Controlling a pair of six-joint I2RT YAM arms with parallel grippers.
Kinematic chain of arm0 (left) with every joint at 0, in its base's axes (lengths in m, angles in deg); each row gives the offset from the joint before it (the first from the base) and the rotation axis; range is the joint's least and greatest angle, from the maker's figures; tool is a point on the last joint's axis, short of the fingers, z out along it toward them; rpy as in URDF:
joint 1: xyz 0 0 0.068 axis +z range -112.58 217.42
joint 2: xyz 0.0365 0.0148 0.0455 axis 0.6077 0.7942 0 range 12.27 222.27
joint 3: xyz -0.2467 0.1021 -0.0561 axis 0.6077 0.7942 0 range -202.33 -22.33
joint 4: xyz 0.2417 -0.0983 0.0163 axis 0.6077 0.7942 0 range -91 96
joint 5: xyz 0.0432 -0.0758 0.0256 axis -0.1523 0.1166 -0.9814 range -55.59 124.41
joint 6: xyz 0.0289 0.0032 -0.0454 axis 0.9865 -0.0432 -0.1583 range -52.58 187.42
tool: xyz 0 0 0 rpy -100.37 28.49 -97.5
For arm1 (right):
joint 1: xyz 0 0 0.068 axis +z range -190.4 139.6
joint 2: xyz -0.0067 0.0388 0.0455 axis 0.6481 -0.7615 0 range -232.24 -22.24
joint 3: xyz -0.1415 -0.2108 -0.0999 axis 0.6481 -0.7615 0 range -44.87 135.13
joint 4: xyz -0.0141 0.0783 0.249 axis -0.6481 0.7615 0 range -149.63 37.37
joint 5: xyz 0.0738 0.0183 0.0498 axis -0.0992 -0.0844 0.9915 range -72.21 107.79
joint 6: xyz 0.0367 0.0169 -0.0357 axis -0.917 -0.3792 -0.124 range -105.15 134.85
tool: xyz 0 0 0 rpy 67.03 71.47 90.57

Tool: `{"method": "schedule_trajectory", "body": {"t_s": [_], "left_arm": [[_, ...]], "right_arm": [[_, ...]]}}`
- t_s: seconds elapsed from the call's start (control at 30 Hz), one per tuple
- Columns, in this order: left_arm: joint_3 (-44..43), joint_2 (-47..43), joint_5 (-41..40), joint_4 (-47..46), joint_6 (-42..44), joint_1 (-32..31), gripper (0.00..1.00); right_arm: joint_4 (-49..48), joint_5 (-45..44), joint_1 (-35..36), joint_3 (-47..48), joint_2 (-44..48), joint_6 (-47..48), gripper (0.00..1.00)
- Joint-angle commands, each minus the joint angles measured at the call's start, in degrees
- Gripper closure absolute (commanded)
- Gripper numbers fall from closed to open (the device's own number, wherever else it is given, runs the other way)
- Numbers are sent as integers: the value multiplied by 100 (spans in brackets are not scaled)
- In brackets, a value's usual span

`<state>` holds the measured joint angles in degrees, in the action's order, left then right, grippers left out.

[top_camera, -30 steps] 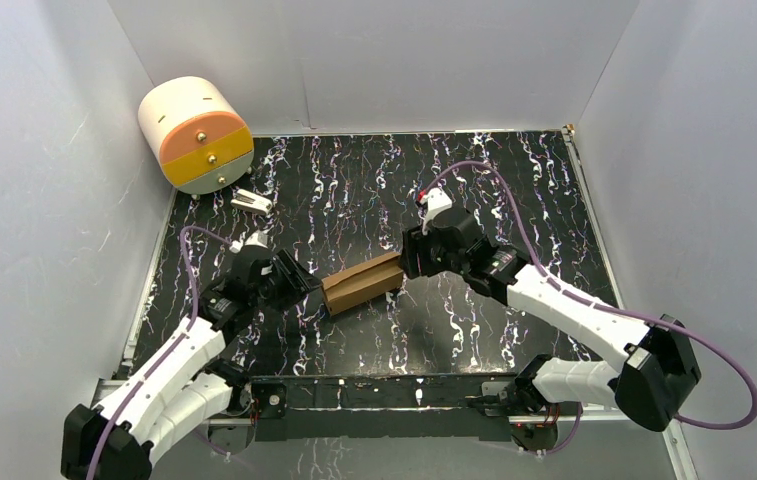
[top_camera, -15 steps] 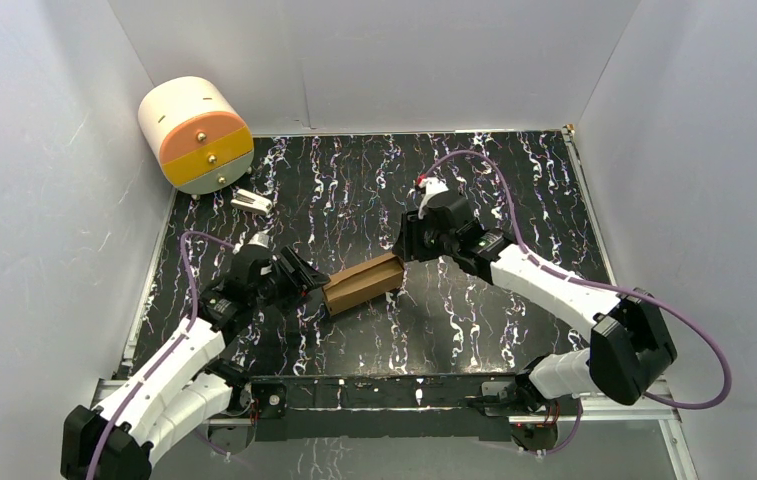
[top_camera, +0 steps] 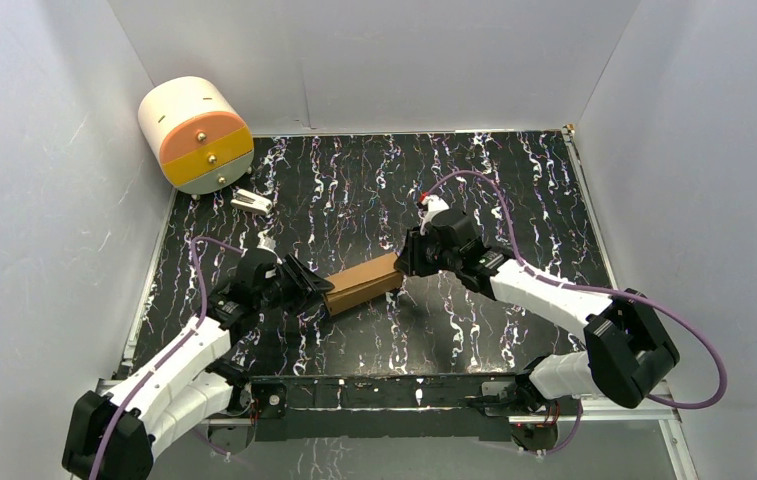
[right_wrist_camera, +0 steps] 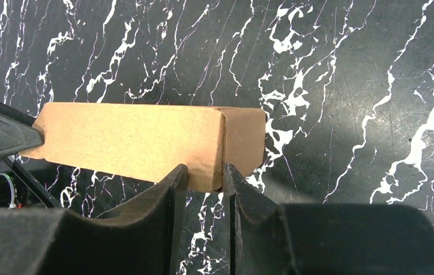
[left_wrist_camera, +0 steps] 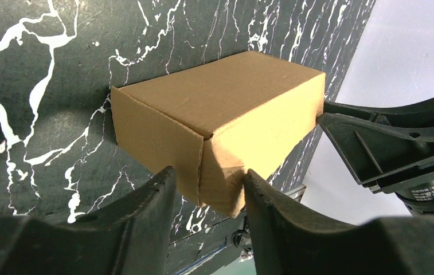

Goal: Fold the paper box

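Observation:
The paper box (top_camera: 364,280) is a closed brown cardboard box lying slantwise in the middle of the black marbled table (top_camera: 474,180). My left gripper (top_camera: 316,291) is at its left end. In the left wrist view my left gripper (left_wrist_camera: 206,177) straddles a lower corner of the box (left_wrist_camera: 220,97), and one fingertip (left_wrist_camera: 250,180) dents the cardboard. My right gripper (top_camera: 404,265) is at the right end. In the right wrist view it (right_wrist_camera: 204,172) is nearly shut with a narrow gap, its tips against the box's (right_wrist_camera: 128,134) near edge beside the end corner.
A cream-orange-yellow cylindrical drawer unit (top_camera: 194,135) stands at the back left corner, with a small white object (top_camera: 251,201) lying in front of it. Grey walls close in three sides. The arm bases and a metal rail (top_camera: 384,390) run along the near edge.
My left gripper has moved right and closed in on the box's left end. My right arm has shifted its elbow while its gripper stays at the right end. The box has barely moved.

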<state>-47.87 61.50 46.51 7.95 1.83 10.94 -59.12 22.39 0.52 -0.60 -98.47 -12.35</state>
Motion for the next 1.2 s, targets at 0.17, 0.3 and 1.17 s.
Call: {"method": "schedule_trajectory", "body": {"t_s": [0.17,0.3,1.17], "left_arm": [[464,12,-43,87,282,-33,64],[662,-59,-196,229,343,-33,69],[90,881,419,-1757,1161,204,64]], "right_arm": [[-496,325,-68,-404,-25,136,64],[-661,510,-145,-569,-94,99,64],[-1699,2941,-1826,-1172,228,-356,61]]}}
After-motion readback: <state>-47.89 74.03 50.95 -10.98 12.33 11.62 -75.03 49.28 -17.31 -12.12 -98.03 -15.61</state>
